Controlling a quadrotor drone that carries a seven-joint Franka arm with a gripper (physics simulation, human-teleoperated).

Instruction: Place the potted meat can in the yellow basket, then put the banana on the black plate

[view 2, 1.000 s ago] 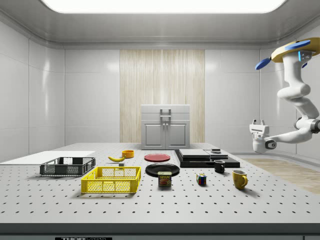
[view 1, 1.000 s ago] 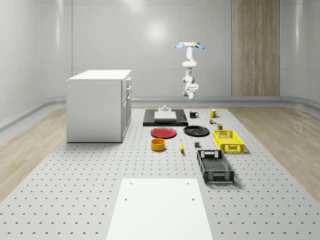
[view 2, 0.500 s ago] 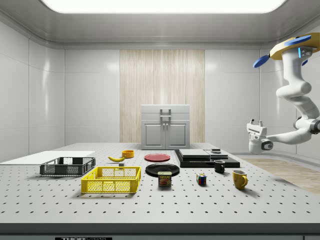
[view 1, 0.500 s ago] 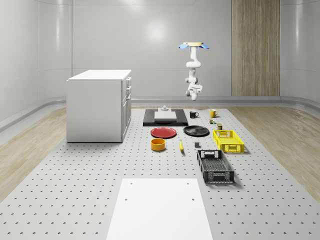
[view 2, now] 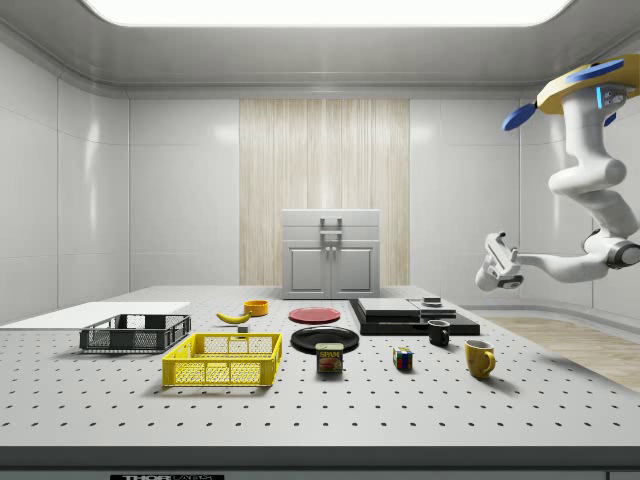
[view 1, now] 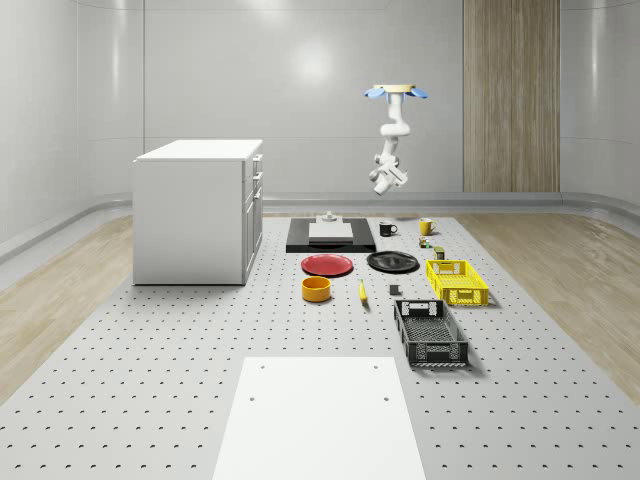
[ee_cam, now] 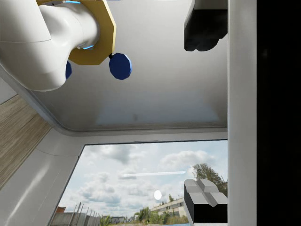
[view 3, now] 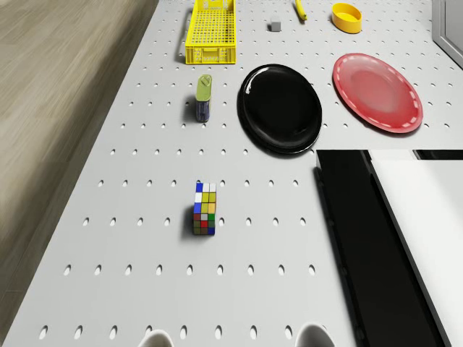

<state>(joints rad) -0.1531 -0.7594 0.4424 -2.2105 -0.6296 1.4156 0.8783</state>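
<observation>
The potted meat can (view 2: 329, 358) (view 3: 204, 97) stands on the table between the yellow basket (view 2: 224, 360) (view 3: 210, 29) and the black plate (view 2: 325, 339) (view 3: 281, 108). The banana (view 2: 233, 317) (view 1: 362, 291) lies further along, near an orange bowl. My drone (view 2: 590, 85) (view 1: 399, 91) hovers high above the table's far end, near the mugs. The arm hangs below it. My gripper (view 2: 491, 245) (view 1: 377, 188) (ee_cam: 207, 115) is tipped upward in mid-air, well above the table. It is open and holds nothing.
A Rubik's cube (view 3: 205, 210), a yellow mug (view 2: 479, 357) and a black mug (view 2: 438, 333) stand below the drone. A black slab (view 1: 330, 235) carries a white block. A red plate (view 1: 327, 265), orange bowl (view 1: 316, 289), black basket (view 1: 430, 333) and white cabinet (view 1: 198, 210) are also here.
The drone has drifted toward the whole-scene view's right. The arm has lifted and tilted the gripper, which moved up and toward the side view's left. Nothing on the table has moved.
</observation>
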